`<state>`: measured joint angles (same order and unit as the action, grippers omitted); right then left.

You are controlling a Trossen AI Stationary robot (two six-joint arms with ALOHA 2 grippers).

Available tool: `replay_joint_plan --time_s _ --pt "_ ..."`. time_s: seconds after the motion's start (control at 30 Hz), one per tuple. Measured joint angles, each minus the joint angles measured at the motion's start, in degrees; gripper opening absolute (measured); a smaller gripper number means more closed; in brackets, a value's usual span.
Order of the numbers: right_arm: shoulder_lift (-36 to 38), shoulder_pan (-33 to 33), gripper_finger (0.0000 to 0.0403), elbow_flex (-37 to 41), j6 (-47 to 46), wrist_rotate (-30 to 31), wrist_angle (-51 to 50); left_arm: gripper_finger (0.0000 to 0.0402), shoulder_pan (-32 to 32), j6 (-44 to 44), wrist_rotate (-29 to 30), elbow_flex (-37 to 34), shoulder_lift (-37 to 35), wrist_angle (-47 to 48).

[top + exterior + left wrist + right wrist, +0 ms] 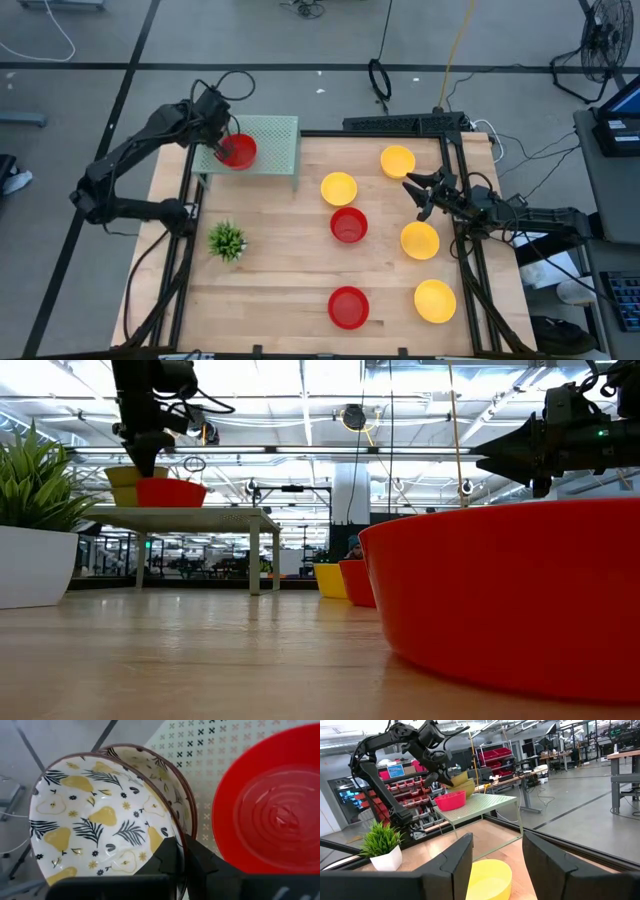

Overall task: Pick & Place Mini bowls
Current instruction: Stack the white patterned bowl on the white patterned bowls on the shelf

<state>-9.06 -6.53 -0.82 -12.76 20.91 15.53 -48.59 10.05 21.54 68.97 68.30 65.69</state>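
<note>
Grey floor (pixel 250 40), standing fan (pixel 603 45), red parts bins (pixel 495 755), bright ceiling lights (pixel 300 400).

Wooden table (pixel 270 270) carries four yellow bowls (pixel 339 188), two red bowls (pixel 348 225), small green plant (pixel 227 240), pale green mesh rack (pixel 275 143) at far-left corner. Rack holds red bowl (pixel 238 152) plus pear-pattern bowls (pixel 95 820).

I count three round red bowls (pixel 349 225), four round yellow bowls (pixel 338 188), two pear-patterned white bowls (pixel 95 820), one green plant (pixel 227 240).

Bowl (pixel 240 152) on rack (pixel 272 134), plant (pixel 227 240) nearby
</note>
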Motion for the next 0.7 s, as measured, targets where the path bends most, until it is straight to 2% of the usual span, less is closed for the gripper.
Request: replay_joint_plan --time_s 0.23,0.47,0.7 --pt "0.0 0.0 0.0162 0.0 0.0 0.0 0.0 0.0023 -0.2 1.3 -0.7 0.0 0.0 0.3" --pt "0.0 0.0 0.0161 0.0 0.0 0.0 0.0 0.0010 -0.2 3.0 -0.5 0.0 0.0 -3.5" --pt "0.0 0.0 0.0160 0.0 0.0 0.0 0.0 0.0023 -0.2 2.7 -0.6 0.0 0.0 -3.8"
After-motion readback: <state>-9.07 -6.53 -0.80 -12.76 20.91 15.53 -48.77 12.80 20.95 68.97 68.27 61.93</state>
